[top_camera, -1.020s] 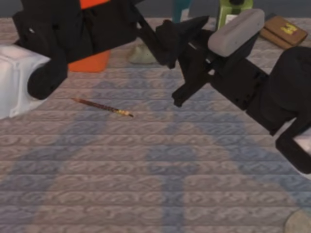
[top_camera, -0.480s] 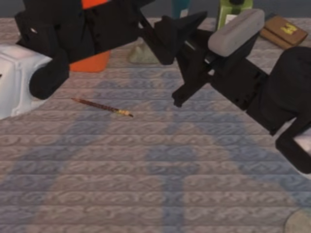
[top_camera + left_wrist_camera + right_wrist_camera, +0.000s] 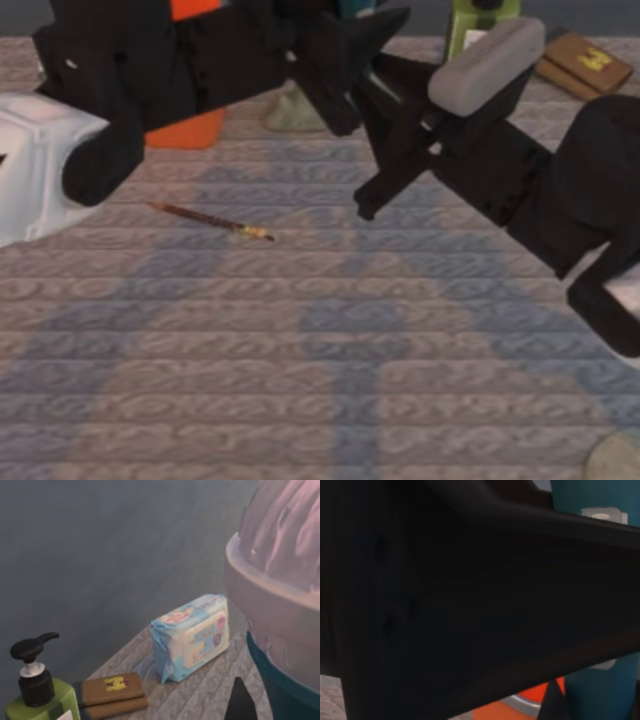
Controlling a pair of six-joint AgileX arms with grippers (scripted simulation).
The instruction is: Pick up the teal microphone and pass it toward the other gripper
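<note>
The pencil (image 3: 211, 221) lies on the table (image 3: 300, 380), left of centre in the top view. The soap bottle (image 3: 478, 22) stands at the upper edge, right of centre. The wallet (image 3: 583, 62) lies right of it, upper right. In the left wrist view, the wipes pack (image 3: 191, 636) lies beyond the wallet.

Both grippers (image 3: 350, 50) (image 3: 385, 150) adjacent, raised.

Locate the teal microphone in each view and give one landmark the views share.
Top view: microphone, only a teal sliver at the far edge, above the left gripper.
Left wrist view: white head and teal handle fill the near side.
Right wrist view: teal handle behind a black arm.
Shared landmark: green bottle.
</note>
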